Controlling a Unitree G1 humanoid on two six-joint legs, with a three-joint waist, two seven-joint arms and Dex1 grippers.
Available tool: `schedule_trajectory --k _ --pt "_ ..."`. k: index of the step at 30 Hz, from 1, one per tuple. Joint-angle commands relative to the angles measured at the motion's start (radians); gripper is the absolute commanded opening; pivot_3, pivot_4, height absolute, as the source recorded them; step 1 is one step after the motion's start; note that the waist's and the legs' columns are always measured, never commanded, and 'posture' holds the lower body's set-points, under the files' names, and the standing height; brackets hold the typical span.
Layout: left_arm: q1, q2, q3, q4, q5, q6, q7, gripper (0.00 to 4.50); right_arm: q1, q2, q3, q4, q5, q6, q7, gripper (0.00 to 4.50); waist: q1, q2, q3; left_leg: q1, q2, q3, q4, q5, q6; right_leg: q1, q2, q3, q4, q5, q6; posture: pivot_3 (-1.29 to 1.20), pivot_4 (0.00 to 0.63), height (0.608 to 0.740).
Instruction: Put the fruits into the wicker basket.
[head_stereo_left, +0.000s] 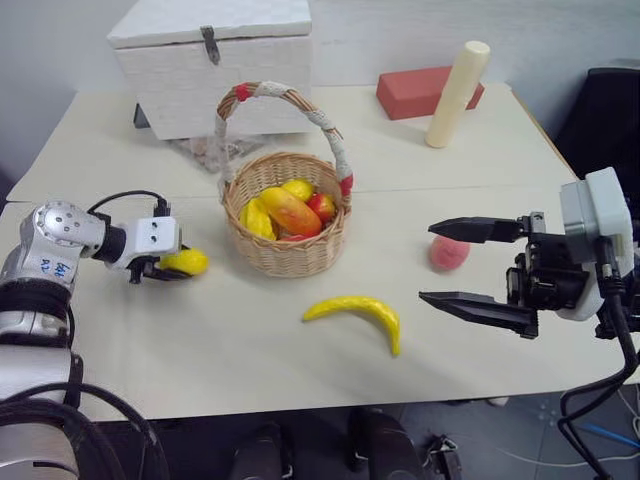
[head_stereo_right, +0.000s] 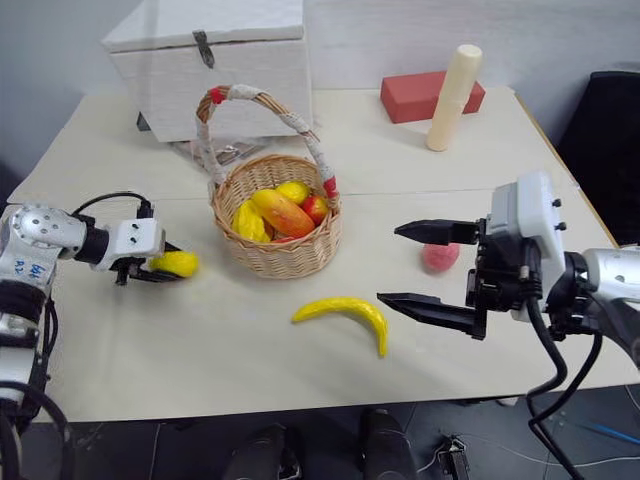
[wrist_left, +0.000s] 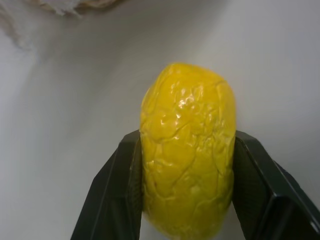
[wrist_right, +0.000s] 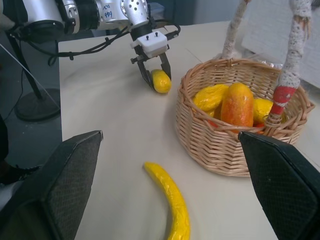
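Note:
A small oval yellow lemon-like fruit (head_stereo_left: 187, 262) lies on the table left of the wicker basket (head_stereo_left: 285, 255), and my left gripper (head_stereo_left: 170, 267) is shut on it; both black fingers (wrist_left: 117, 195) press its sides. The basket holds several fruits. A long curved yellow banana (head_stereo_left: 356, 312) rests on the table in front of the basket. A round pink peach (head_stereo_left: 448, 254) sits to the right, beyond my right gripper (head_stereo_left: 455, 262), which stands wide open above the table with nothing between its fingers.
A white lidded box (head_stereo_left: 215, 60) stands behind the basket. A red block (head_stereo_left: 420, 90) and a leaning cream cylinder (head_stereo_left: 457, 95) are at the back right. The table's front edge (head_stereo_left: 330, 405) runs close below the banana.

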Motion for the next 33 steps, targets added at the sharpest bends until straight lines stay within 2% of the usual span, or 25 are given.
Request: schedule_trajectory --k 1,4,7,9,14,21,22,26,29,33 --pt "0.053 0.046 0.116 -0.432 -0.313 0.435 -0.129 1.91 -0.030 -0.011 -0.018 -0.005 0.034 -0.003 -0.023 4.50 0.001 -0.001 0.001 -0.001 0.001 -0.001 0.001 0.000 0.000 0.000 0.001 -0.001 0.000 0.000 0.000 0.00 0.150 0.740" --pt "0.013 0.026 0.166 -0.655 -0.435 0.706 -0.029 1.91 -0.023 -0.017 -0.016 -0.007 0.035 0.004 -0.028 4.50 0.013 -0.002 0.001 -0.009 0.003 -0.007 0.009 0.000 0.000 -0.001 0.003 -0.004 0.000 0.001 0.002 0.00 0.150 0.740" --pt "-0.086 -0.041 0.150 -0.735 -0.436 0.866 0.119 1.91 -0.009 -0.016 -0.013 -0.019 0.028 0.004 -0.028 4.50 0.030 -0.002 0.001 -0.009 0.001 -0.007 0.012 0.000 0.001 0.001 0.003 -0.002 -0.001 0.002 0.004 0.00 0.150 0.740" --pt "-0.174 -0.101 0.109 -0.722 -0.398 0.956 0.221 1.91 -0.011 -0.013 -0.009 -0.022 0.028 0.003 -0.038 4.50 0.036 -0.002 0.001 -0.007 -0.004 -0.007 0.014 0.000 0.002 0.002 0.002 -0.001 -0.002 0.003 0.005 0.00 0.150 0.740" --pt "-0.272 -0.194 -0.029 -0.636 -0.252 0.950 0.340 1.91 -0.006 -0.005 -0.016 -0.033 0.033 0.001 -0.068 4.50 0.047 -0.002 0.001 -0.008 -0.006 -0.006 0.015 0.000 0.004 0.002 0.002 0.001 -0.002 0.004 0.007 0.00 0.150 0.740" --pt "-0.296 -0.263 -0.012 -0.496 -0.242 0.897 0.371 4.21 0.050 0.007 -0.050 -0.072 0.071 0.004 -0.121 4.50 0.044 -0.002 0.001 -0.009 -0.006 -0.005 0.013 0.000 0.004 0.000 0.003 0.001 -0.002 0.004 0.007 0.00 0.150 0.740" --pt "-0.295 -0.262 -0.001 -0.498 -0.253 0.902 0.365 4.46 0.063 0.005 -0.060 -0.075 0.076 0.005 -0.127 4.50 0.045 -0.002 0.001 -0.009 -0.006 -0.005 0.013 0.000 0.004 0.000 0.002 0.001 -0.002 0.004 0.007 0.00 0.150 0.740" --pt "-0.275 -0.234 0.083 -0.574 -0.369 0.957 0.286 4.46 0.151 0.001 -0.129 -0.079 0.086 0.012 -0.135 4.50 0.050 -0.003 0.001 -0.009 -0.006 -0.005 0.014 0.000 0.004 0.000 0.002 0.001 -0.002 0.004 0.007 0.00 0.150 0.740" --pt "-0.187 -0.130 0.195 -0.715 -0.533 0.978 0.107 4.46 0.318 0.012 -0.263 -0.075 0.058 0.041 -0.094 4.50 0.051 -0.002 0.001 -0.009 -0.006 -0.006 0.014 0.000 0.004 0.000 0.002 0.001 -0.001 0.004 0.007 0.00 0.150 0.740" --pt "-0.050 0.028 0.276 -0.820 -0.638 1.019 -0.023 4.46 0.537 0.024 -0.465 -0.044 0.030 0.077 0.003 4.50 0.050 -0.002 0.001 -0.008 -0.005 -0.005 0.012 0.000 0.004 0.001 0.003 0.001 -0.001 0.004 0.007 0.00 0.150 0.740"
